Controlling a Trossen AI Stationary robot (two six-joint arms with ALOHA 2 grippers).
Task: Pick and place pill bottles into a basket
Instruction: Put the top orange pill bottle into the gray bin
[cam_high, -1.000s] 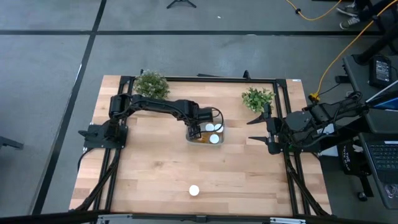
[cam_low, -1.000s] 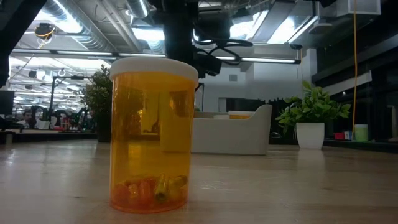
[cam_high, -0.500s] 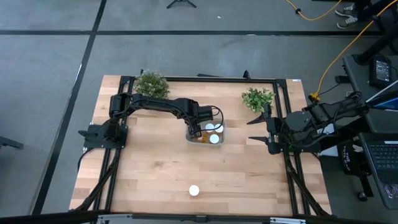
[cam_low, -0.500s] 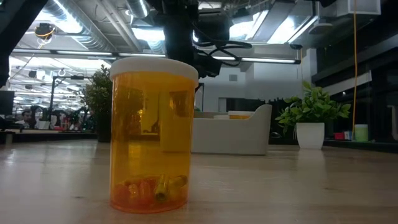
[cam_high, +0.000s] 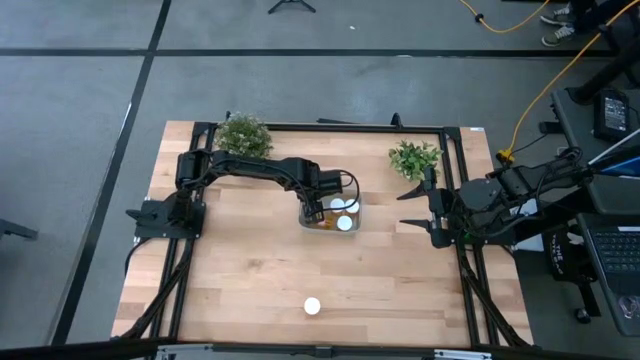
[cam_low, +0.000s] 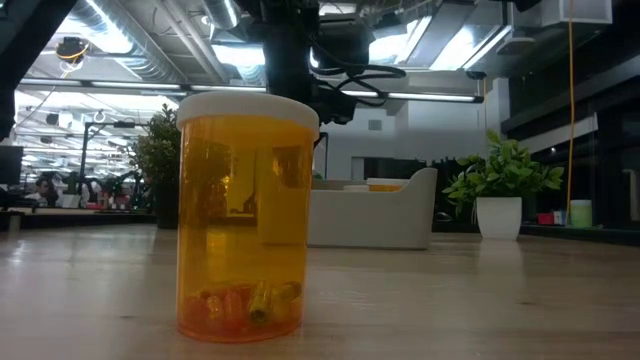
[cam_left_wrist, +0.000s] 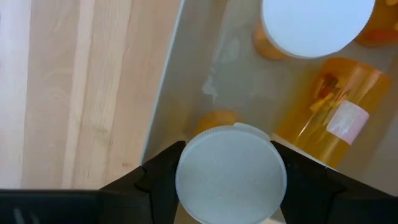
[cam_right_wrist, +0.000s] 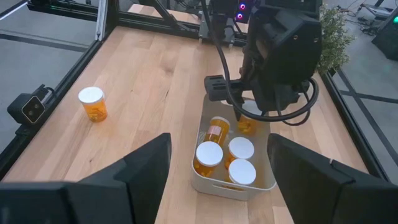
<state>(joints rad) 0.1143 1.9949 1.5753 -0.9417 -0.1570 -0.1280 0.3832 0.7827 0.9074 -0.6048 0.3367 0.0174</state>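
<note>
Amber round-capped pill bottle (cam_left_wrist: 231, 174), left hand (cam_left_wrist: 230, 177) clamped

Overhead, table-level, two wrist views

My left arm reaches out across the table from its base, and my left gripper (cam_high: 316, 208) points down, the two fingers (cam_left_wrist: 158, 174) closed on the white cap of a pill bottle (cam_left_wrist: 231, 171). My right arm is folded back at its own side, with my right gripper (cam_high: 404, 223) spread apart and holding nothing.
</note>
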